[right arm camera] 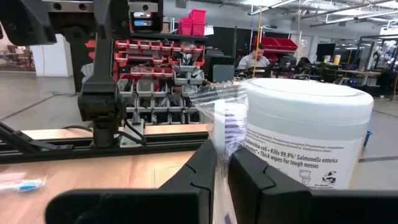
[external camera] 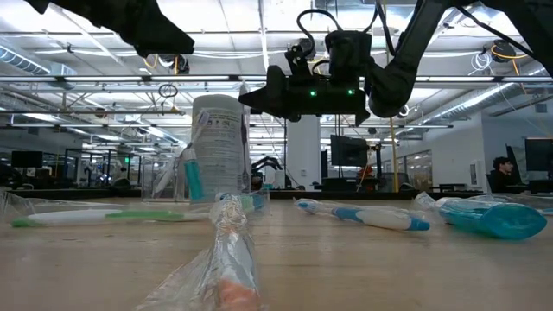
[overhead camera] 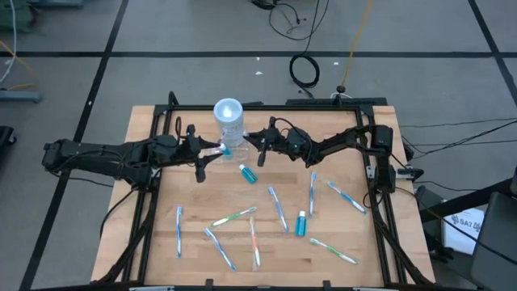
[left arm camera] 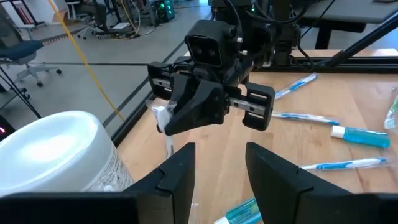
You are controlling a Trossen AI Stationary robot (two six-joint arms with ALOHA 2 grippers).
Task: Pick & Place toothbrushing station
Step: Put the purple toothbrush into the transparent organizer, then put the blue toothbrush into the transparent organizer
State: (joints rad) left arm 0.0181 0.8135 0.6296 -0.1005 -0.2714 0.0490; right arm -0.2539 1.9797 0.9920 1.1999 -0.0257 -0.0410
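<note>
while a tub of cleaning wipes is standing upright near the table's (overhead camera: 145,121) far edge, the right gripper (right arm camera: 221,163) is pinching a clear wrapped packet (right arm camera: 225,118) just beside it. the left gripper (left arm camera: 221,171) is hanging on the tub's other side, fingers parted and holding nothing. toothbrushes (overhead camera: 276,206) and a teal tube (overhead camera: 247,173) are lying scattered across the nearer half of the table.
</note>
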